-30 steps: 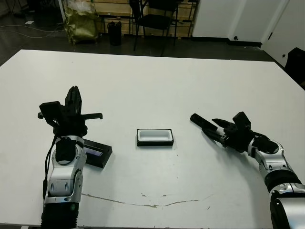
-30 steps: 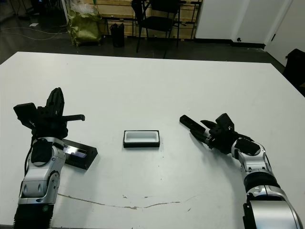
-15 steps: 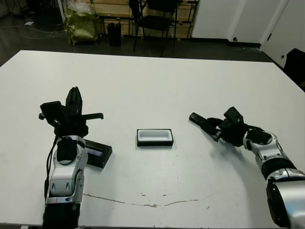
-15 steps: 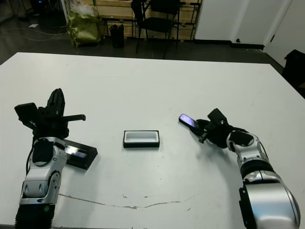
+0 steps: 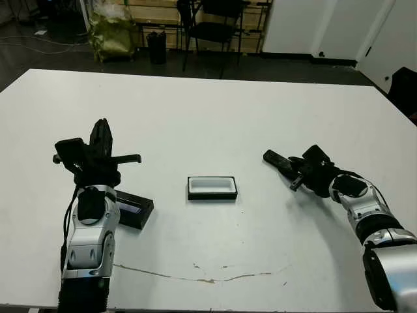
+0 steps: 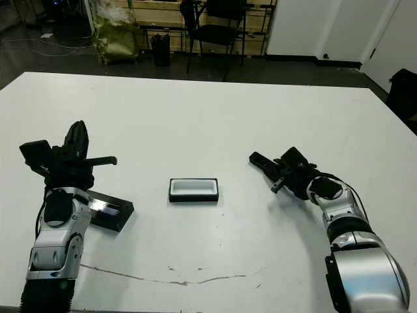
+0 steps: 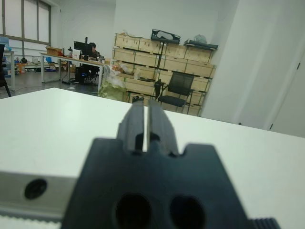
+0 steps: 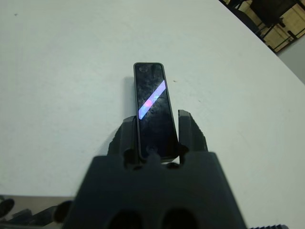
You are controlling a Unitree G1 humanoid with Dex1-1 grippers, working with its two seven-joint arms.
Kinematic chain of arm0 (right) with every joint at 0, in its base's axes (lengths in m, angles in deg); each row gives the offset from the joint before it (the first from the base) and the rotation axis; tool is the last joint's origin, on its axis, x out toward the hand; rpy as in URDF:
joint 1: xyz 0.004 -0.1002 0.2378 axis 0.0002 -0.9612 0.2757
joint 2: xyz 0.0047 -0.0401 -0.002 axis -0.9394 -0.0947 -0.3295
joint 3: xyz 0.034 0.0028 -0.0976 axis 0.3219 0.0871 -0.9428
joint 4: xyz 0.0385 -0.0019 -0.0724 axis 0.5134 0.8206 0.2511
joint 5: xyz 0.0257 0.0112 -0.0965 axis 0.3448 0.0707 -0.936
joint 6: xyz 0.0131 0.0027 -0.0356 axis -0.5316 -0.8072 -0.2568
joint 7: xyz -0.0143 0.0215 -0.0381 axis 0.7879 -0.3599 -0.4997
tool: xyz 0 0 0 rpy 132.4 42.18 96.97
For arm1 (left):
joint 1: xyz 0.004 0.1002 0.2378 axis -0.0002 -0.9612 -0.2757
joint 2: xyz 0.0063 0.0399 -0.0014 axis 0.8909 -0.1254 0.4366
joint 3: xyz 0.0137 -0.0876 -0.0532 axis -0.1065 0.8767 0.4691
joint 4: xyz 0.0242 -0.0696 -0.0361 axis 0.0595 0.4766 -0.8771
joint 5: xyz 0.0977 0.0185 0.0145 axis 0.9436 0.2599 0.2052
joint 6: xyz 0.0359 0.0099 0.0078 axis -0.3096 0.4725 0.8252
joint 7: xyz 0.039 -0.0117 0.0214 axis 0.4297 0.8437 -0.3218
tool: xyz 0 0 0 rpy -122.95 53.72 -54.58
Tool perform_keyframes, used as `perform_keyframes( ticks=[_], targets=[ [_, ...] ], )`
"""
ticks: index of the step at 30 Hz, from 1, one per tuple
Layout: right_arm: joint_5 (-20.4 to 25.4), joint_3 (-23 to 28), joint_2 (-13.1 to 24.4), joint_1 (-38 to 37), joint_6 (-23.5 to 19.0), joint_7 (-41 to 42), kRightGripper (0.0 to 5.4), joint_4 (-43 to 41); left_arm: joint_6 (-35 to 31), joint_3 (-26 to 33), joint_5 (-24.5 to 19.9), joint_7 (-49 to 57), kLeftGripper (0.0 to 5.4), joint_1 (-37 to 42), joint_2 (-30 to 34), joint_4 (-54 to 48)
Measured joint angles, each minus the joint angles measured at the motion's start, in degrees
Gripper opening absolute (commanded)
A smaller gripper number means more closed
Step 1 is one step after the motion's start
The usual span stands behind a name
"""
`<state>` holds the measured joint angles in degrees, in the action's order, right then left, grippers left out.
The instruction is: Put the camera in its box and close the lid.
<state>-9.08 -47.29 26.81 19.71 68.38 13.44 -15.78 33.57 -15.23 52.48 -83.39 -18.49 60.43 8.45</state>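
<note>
The camera (image 8: 153, 112), a slim black bar, sits between my right gripper's (image 8: 157, 125) two fingers, which are shut on its sides at its near end. It sticks out toward the table's middle, low over the white table (image 5: 215, 117), right of the box. The box (image 5: 212, 188), a black tray with white lining, lies open at the table's centre. The lid (image 5: 133, 210), flat and black with a pale stripe, lies at the left, partly behind my left arm. My left gripper (image 5: 101, 130) points upward above the lid, shut and holding nothing.
A thin crack or line (image 5: 208, 279) runs across the table near its front edge. Beyond the far edge stand a black chair (image 5: 212, 29), a green bag (image 5: 112, 29) and wooden crates.
My right gripper, open over the camera a second ago, has turned and shut on it. The camera's free end tipped up, then settled a little to the right. The left arm has not moved.
</note>
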Motion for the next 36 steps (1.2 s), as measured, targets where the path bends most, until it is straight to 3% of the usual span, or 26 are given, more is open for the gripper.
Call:
perform_keyframes(
  ticks=[4, 8, 17, 21, 26, 32, 36],
  targets=[
    [0.9, 1.2, 0.0, 0.0, -0.1, 1.4, 0.68, 0.2, -0.2, 0.0, 0.0, -0.1, 0.00, 0.0, 0.0, -0.1],
    [5.8, 5.1, 0.1, -0.5, -1.3, 10.3, 0.66, -1.6, -0.2, 0.0, 0.0, -0.1, 0.00, 0.1, 0.1, 0.0],
    [16.0, 10.6, 0.1, 1.9, -11.4, 24.8, 0.66, -16.0, -0.2, 0.0, 0.1, -0.3, 0.00, 0.3, 0.1, 0.1],
    [18.6, 10.6, -0.5, 2.1, -16.8, 27.5, 0.66, -22.2, -0.2, 0.0, 0.1, -0.3, 0.00, 0.3, 0.1, 0.1],
    [18.8, 8.8, -1.0, 2.1, -20.6, 28.4, 0.66, -26.7, 0.1, 0.0, 0.1, -0.3, 0.00, 0.3, 0.1, 0.4],
    [18.0, 4.7, -1.3, 2.4, -22.7, 33.9, 0.66, -27.4, 0.0, 0.0, 0.1, -0.2, 0.00, 0.3, 0.1, 0.4],
    [17.7, 1.9, -2.3, 3.1, -26.9, 35.8, 0.66, -28.6, 0.1, 0.0, 0.1, -0.3, 0.00, 0.3, 0.1, 0.4]
  ],
)
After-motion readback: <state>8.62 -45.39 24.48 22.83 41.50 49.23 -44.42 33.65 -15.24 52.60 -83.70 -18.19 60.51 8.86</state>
